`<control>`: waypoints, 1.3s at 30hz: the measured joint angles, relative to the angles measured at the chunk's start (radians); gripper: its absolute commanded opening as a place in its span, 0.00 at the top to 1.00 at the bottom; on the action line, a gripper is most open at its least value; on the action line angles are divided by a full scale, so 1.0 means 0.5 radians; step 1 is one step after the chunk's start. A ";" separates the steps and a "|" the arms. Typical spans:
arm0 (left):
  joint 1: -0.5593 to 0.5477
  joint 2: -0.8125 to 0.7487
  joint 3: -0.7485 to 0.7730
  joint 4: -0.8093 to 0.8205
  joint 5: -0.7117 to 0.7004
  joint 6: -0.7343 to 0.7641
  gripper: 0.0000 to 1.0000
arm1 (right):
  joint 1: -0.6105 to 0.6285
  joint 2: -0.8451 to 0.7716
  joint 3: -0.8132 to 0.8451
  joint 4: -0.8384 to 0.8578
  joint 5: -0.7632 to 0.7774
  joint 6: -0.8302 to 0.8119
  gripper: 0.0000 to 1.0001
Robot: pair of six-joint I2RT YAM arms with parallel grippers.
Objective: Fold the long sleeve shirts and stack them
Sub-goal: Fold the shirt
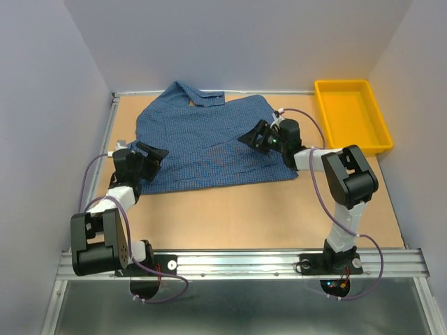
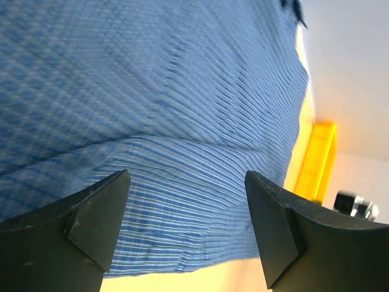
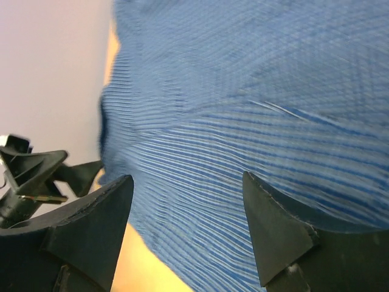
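Shirt (image 1: 202, 150) is overrunning the frame edges in both wrist views, its weave blurring in the right one. Overhead, left gripper (image 1: 155, 157) and right gripper (image 1: 250, 136) are covering its side edges; sleeves and buttons cannot be told.

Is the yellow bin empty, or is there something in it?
Empty: the top view shows the bin's bare yellow floor all the way to its walls, with nothing lying inside.

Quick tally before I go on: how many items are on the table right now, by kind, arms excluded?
Blue checked button-up long sleeve shirt: 1
Yellow rectangular plastic bin: 1
Total: 2
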 measured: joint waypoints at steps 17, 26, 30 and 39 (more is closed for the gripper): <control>-0.632 0.758 0.610 0.039 0.076 0.057 0.12 | 0.378 0.793 1.033 -0.094 -0.224 0.166 0.23; -0.489 0.805 0.391 0.335 0.145 -0.021 0.12 | 0.317 0.892 1.032 -0.070 -0.208 0.204 0.23; -0.348 0.763 0.303 0.410 0.198 -0.047 0.12 | 0.182 0.776 0.875 -0.066 -0.160 0.158 0.23; -0.266 0.239 0.259 0.002 0.110 0.043 0.11 | -0.180 0.294 0.438 -0.180 -0.093 -0.003 0.23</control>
